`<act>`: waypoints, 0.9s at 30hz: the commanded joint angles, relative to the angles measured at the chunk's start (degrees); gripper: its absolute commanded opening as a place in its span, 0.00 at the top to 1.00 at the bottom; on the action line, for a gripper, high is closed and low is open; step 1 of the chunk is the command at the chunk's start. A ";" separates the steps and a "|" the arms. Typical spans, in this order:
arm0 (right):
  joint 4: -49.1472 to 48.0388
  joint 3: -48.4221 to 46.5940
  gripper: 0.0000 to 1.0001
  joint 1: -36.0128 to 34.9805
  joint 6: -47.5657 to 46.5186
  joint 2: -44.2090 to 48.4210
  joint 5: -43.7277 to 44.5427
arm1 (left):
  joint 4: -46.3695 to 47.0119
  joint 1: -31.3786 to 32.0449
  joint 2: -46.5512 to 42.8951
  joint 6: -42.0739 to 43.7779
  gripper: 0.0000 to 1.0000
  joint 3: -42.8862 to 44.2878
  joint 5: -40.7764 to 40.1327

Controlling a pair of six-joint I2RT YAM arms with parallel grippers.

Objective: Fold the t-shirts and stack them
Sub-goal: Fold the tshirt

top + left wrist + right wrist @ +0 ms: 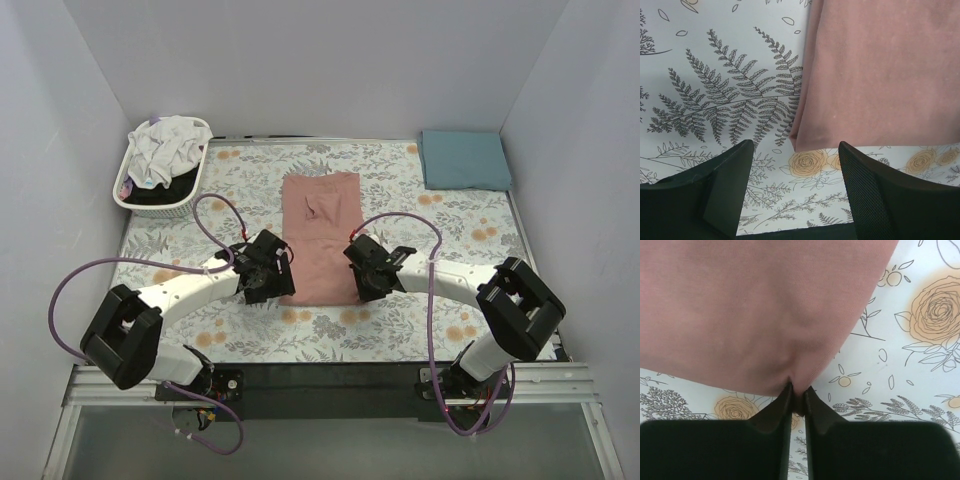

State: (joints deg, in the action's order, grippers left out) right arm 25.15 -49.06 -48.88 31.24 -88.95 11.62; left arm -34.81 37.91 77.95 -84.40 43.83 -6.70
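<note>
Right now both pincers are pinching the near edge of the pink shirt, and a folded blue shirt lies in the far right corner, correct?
Not quite: only the right pincer is pinching the pink shirt. The left wrist view shows the left pincer open, just short of its corner. The blue shirt part is right.

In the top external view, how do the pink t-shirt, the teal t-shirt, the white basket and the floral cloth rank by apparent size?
1. floral cloth
2. pink t-shirt
3. white basket
4. teal t-shirt
The last two look close. The basket's rim sits nearer the camera, so that order is unsure.
</note>
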 commanded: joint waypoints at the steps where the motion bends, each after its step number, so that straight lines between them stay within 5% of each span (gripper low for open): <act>1: 6.67 1.86 0.85 -1.12 0.31 -2.72 2.62 | -1.67 0.94 1.58 -0.50 0.32 2.66 -1.21; 4: 6.58 1.86 0.99 -1.74 0.13 -2.64 3.24 | -2.46 1.55 3.25 -0.50 0.32 3.98 -1.12; 27: 4.82 2.39 0.99 -2.45 -1.45 -2.64 2.71 | -6.94 4.63 14.33 -2.96 0.66 7.15 -1.74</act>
State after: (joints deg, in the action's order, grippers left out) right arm 25.02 -49.19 -50.76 30.74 -88.99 14.04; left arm -40.38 41.65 91.07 -85.91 51.66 -8.21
